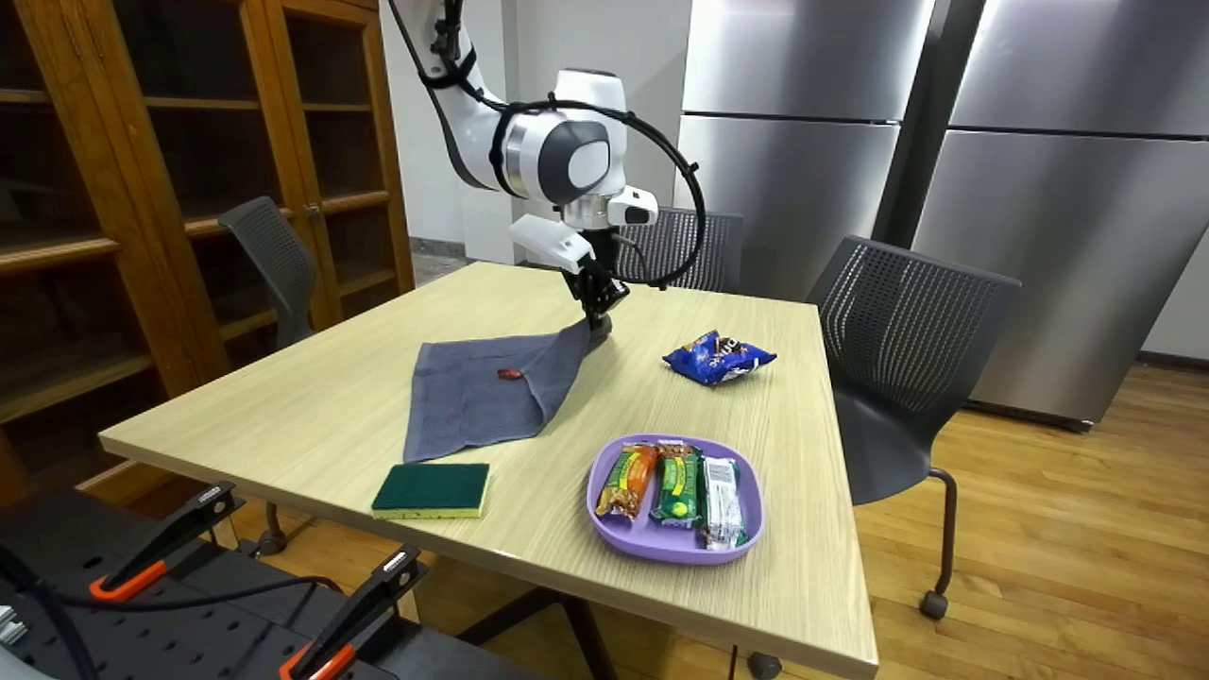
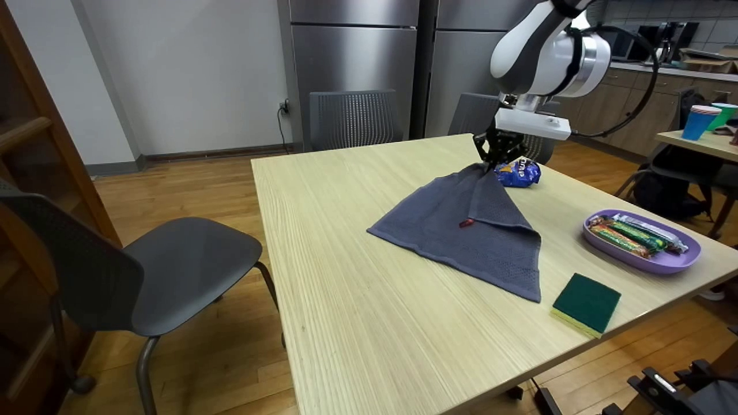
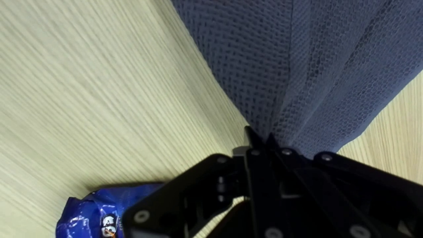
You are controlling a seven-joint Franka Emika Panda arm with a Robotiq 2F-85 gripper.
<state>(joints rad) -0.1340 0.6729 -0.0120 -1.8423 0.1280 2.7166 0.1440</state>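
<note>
Right, here's the gripper (image 3: 262, 138), fingers drawn nearly together, a gathered bit of the blue-grey towel (image 3: 297, 66) nipped between the tips; corner or edge, hard to tell. From that pinch the towel slopes away in creases, the rest spread on the pale wood-grain table (image 1: 331, 378), which presumably bears most of its weight. Down from the fingers a flap doubles over, likely from the pull, and against its edge sits a small red-wrapped piece (image 1: 510, 374). Near the fingers, apart from the towel, a crumpled blue snack packet (image 1: 718, 361)! Well away from them, just beyond the towel's far edge, lies a green-and-yellow scouring sponge (image 1: 433, 489); also well apart, a shallow purple tray (image 1: 652, 546) holds wrapped snack bars (image 1: 678, 484), its raised rim probably corralling them.
</note>
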